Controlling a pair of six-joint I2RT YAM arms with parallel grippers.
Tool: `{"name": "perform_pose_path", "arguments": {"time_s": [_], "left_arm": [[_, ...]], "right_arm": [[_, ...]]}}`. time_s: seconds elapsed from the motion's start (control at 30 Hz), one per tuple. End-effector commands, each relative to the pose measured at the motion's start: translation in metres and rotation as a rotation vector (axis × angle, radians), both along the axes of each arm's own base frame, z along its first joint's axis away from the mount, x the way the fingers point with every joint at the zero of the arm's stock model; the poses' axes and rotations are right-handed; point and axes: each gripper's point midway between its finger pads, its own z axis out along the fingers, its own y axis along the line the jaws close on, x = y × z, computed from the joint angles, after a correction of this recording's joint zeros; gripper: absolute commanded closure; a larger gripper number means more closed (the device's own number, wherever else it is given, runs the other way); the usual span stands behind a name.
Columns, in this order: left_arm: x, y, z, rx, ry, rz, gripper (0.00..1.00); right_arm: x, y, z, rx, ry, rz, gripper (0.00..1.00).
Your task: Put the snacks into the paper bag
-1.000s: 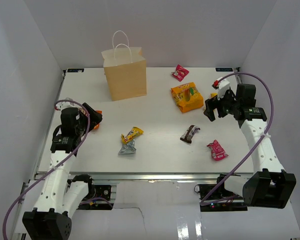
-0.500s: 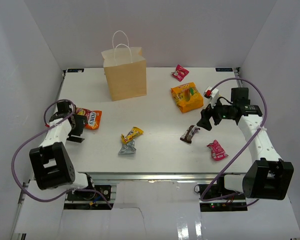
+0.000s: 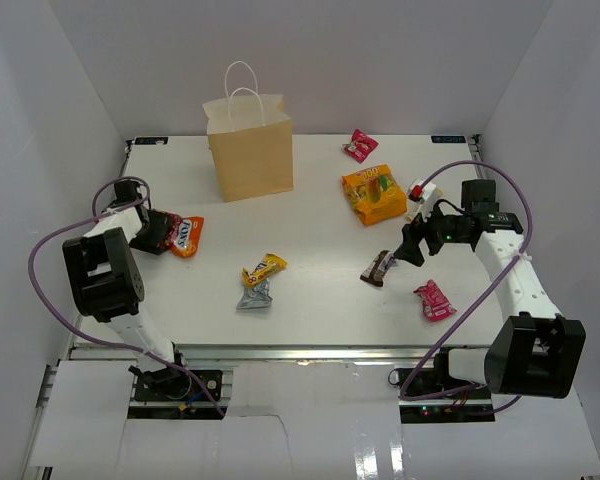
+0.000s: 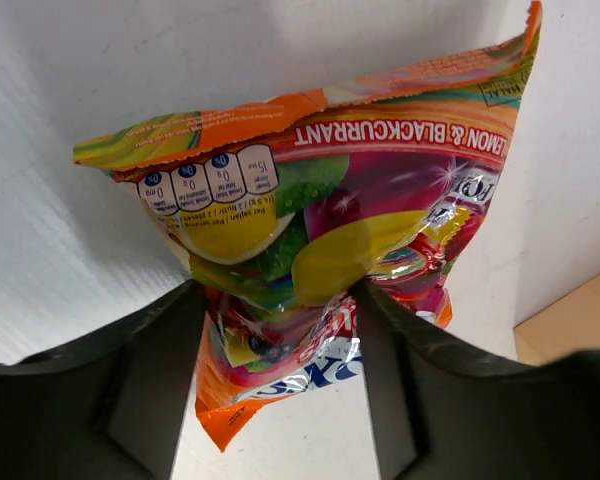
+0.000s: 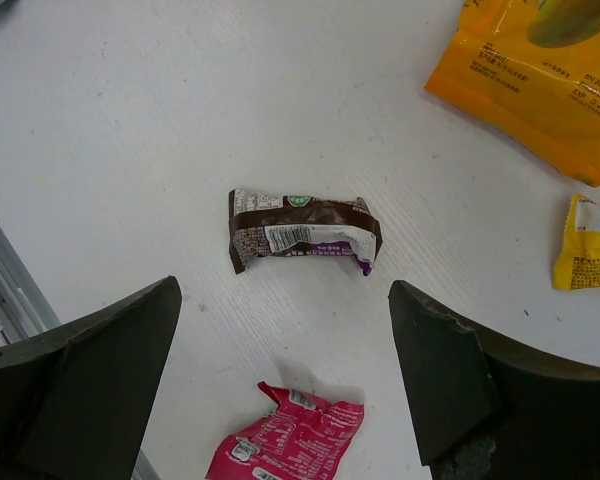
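Note:
The tan paper bag [image 3: 248, 150] stands upright at the back, left of centre. My left gripper [image 3: 155, 232] is low at the left edge. Its jaws are closing on the end of an orange fruit-sweet packet [image 3: 184, 237], which fills the left wrist view [image 4: 320, 200] between the fingers [image 4: 277, 285]. My right gripper [image 3: 410, 245] is open just right of the dark brown bar [image 3: 380, 267]. In the right wrist view the bar [image 5: 300, 230] lies ahead of the open jaws [image 5: 283, 285]. A pink-red packet [image 5: 290, 440] lies below it.
The orange-yellow bag [image 3: 373, 194] and a pink-red packet [image 3: 359, 146] lie at the back right. Another pink-red packet [image 3: 435, 300] lies at the front right. Yellow [image 3: 264, 269] and silver [image 3: 254, 295] wrappers lie at the centre front. A small yellow packet [image 5: 585, 245] lies right of the bar.
My left arm swung down to the left edge and its jaws began closing on the orange packet. My right gripper moved forward and left, lowering beside the dark brown bar.

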Motion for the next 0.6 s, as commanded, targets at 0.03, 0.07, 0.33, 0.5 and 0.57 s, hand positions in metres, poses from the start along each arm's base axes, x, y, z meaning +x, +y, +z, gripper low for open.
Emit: {"name": "perform_pose_path", "arguments": {"time_s": [0.03,0.07,0.33,0.5,0.57], "left_arm": [[0.01,0.007,0.002,0.012,-0.021,-0.018,0.36],[0.009,0.008,0.001,0.012,-0.019,-0.02,0.44],[0.013,0.003,0.033,0.036,-0.125,-0.093,0.77],[0.028,-0.013,0.107,0.027,-0.372,-0.158,0.89],[0.037,-0.018,0.136,0.025,-0.472,-0.179,0.91]], "right_arm": [[0.002,-0.002,0.006,0.007,-0.018,-0.002,0.1],[0.003,-0.002,0.007,0.006,-0.021,-0.006,0.1],[0.005,-0.006,0.016,-0.005,-0.043,-0.029,0.1],[0.007,-0.008,0.019,-0.005,-0.042,-0.041,0.1],[0.007,-0.009,0.018,-0.007,-0.039,-0.043,0.1]]}}
